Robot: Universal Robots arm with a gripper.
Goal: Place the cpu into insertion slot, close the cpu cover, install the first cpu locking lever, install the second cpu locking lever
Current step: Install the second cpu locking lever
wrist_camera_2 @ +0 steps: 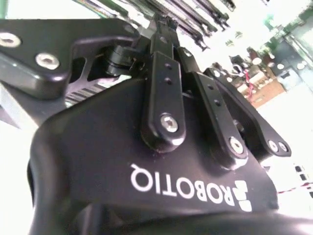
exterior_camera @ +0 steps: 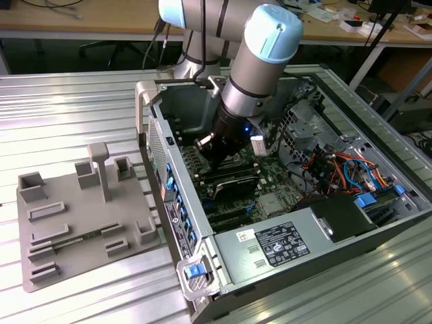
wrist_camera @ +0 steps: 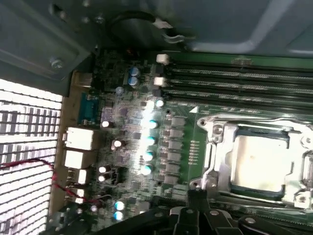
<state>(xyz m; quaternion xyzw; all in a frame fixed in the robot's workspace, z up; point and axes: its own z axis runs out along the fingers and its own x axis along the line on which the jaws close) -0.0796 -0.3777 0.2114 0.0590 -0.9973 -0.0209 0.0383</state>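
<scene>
The arm reaches down into the open computer case (exterior_camera: 283,202), with the gripper (exterior_camera: 214,150) low over the circuit board (wrist_camera: 142,147). In the second wrist view the gripper (wrist_camera_2: 164,27) appears as black finger links converging toward one tip; whether the fingertips are together or apart cannot be told, and nothing is seen held. In the first wrist view the chip (wrist_camera: 258,164) lies flat inside the socket (wrist_camera: 222,188), with the silver cover (wrist_camera: 249,126) framing it. Long memory slots (wrist_camera: 234,81) run just beside the socket. A grey parts tray (exterior_camera: 74,223) sits outside the case, close beside it.
</scene>
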